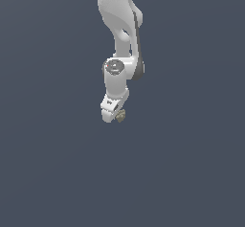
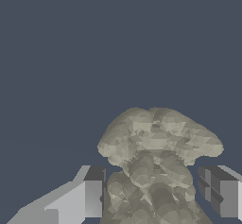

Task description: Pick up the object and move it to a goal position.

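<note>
- Background: one flat, dark slate-blue ground [image 1: 191,173] fills both views, without edge, seam or marking. I cannot tell from either view whether it is a floor or a backdrop.
- Surroundings: around my arm [image 1: 119,25] I see no item other than the object, and nothing stands between my fingers and it.
- Arm: in the exterior view my white arm descends from the upper edge, with the wrist joint above the gripper [image 1: 115,116] and the hand angled downward.
- Object, location: the object [image 2: 151,166] sits between my two fingers; in the exterior view it shows as a small olive-tan lump [image 1: 120,116] at the gripper's tip, on the exterior view's right side of the white hand.
- Object, form and axis: the wrist view shows a bumpy khaki mass with a broad cap-like end and a narrower stalk. The long axis runs from the stalk, which lies between the fingers, out to the cap, which projects beyond the fingertips [image 2: 94,190].
- Fingers: one grey pad lies against the stalk on one side. The other pad [image 2: 220,192] is close beside it with a narrow dark gap; I cannot confirm contact there, so whether I am pinching it is undetermined.
</note>
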